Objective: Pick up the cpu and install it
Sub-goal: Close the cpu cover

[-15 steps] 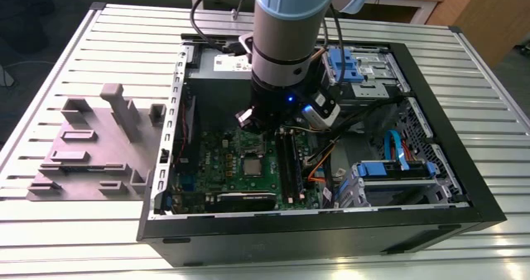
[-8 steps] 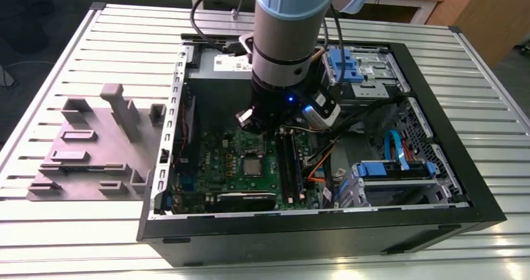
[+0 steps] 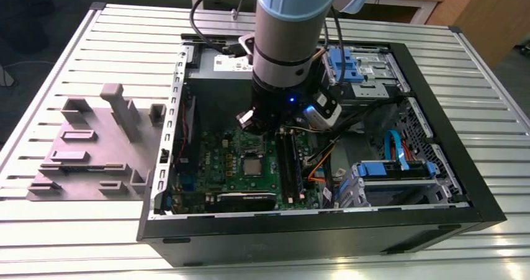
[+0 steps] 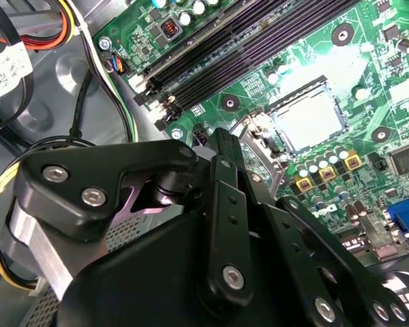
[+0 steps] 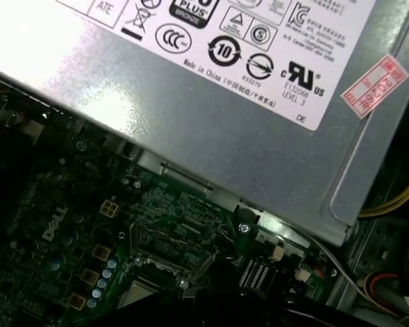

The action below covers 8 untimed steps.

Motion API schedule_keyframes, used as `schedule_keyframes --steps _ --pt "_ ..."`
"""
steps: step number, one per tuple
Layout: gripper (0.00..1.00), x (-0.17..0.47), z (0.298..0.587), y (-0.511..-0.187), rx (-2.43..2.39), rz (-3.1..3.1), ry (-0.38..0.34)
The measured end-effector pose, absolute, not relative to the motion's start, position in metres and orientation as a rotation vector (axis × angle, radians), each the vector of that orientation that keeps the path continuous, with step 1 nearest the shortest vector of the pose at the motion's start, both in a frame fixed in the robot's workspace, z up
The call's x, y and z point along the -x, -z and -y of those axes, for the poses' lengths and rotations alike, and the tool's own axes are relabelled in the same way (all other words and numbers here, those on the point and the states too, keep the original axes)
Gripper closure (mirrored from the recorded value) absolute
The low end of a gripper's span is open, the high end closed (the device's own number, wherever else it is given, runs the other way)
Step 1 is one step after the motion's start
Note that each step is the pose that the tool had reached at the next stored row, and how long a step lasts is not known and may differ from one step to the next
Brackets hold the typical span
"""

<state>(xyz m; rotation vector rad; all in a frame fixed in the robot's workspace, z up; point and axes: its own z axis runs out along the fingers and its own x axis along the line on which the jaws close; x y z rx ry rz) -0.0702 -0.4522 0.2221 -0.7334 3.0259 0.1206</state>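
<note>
We see the cpu [image 3: 251, 166] as a small flat square with a pale silvery top, bright under the light in the second wrist view [image 4: 309, 121]. It lies flat in its socket near the middle of the green motherboard [image 3: 217, 162], with the socket's metal frame [image 4: 258, 133] just beside it and the long dark memory slots [image 4: 259, 41] near its other side. The jaws are off the chip: in the second wrist view their black linkage fills the foreground and the cpu lies apart from them, beyond their tip, with nothing touching it. The jaws are closed. The arm [image 3: 290, 38] hangs inside the open computer case [image 3: 463, 187], which stands on the slatted bench [image 3: 99, 63]. A grey plastic tray [image 3: 83, 149] sits toward the bench edge on the exterior view's left, well apart from the cpu.
</note>
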Motion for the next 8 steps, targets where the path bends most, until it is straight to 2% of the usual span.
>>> schedule_keyframes --steps 8 --pt "0.90 0.0696 0.4524 -0.2221 0.751 -3.024 -0.121"
